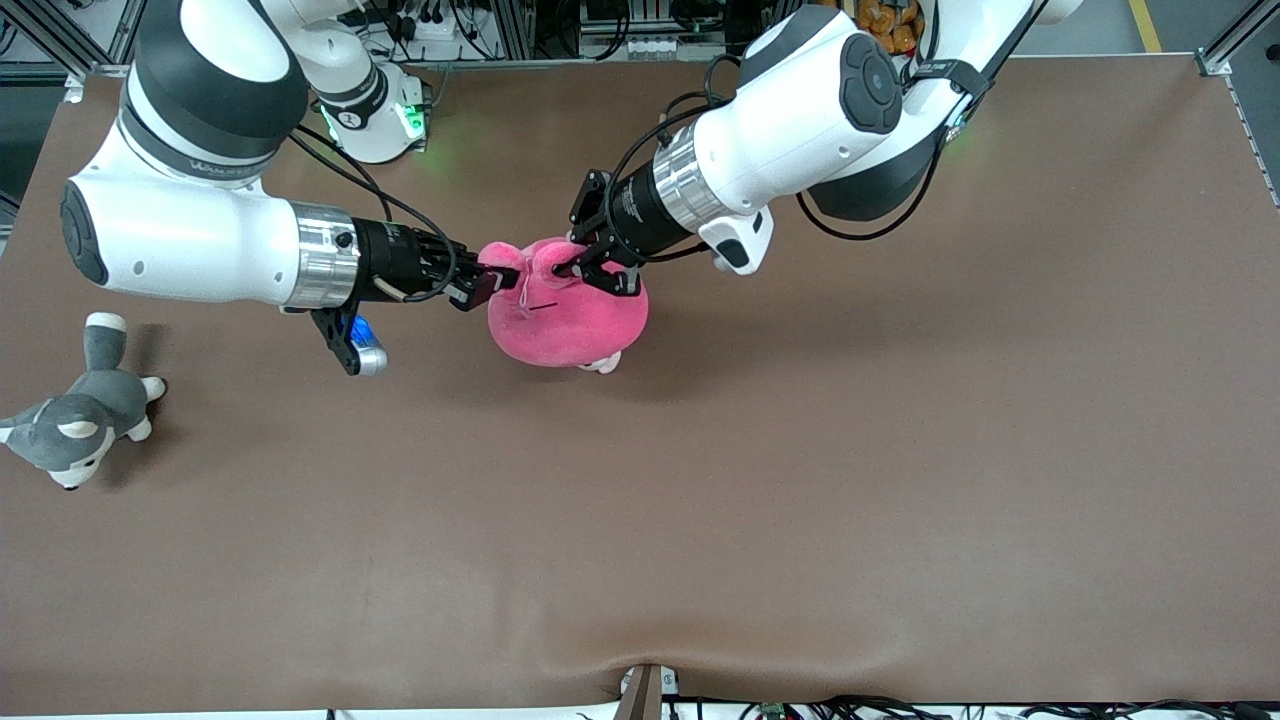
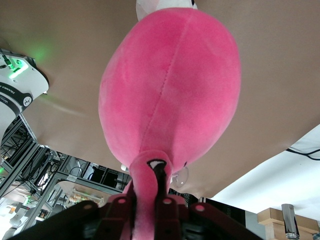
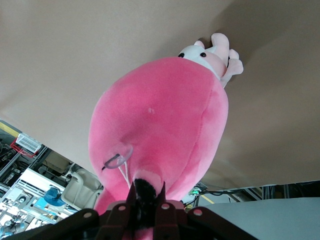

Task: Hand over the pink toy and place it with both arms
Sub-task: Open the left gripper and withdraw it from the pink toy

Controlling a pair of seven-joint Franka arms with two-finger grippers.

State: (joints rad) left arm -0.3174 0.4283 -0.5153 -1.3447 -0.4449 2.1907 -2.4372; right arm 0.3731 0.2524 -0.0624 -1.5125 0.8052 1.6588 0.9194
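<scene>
Table cover (image 1: 800, 480): brown, matte, with a small wrinkle at the edge nearest the front camera.
Frame (image 1: 1235, 40): aluminium profiles around the table.
Cables (image 1: 850, 708): black, along that edge.

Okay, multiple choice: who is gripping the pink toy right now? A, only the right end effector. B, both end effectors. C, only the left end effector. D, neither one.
B: the left end effector and the right end effector are each shut on one eye stalk of the pink toy.
</scene>
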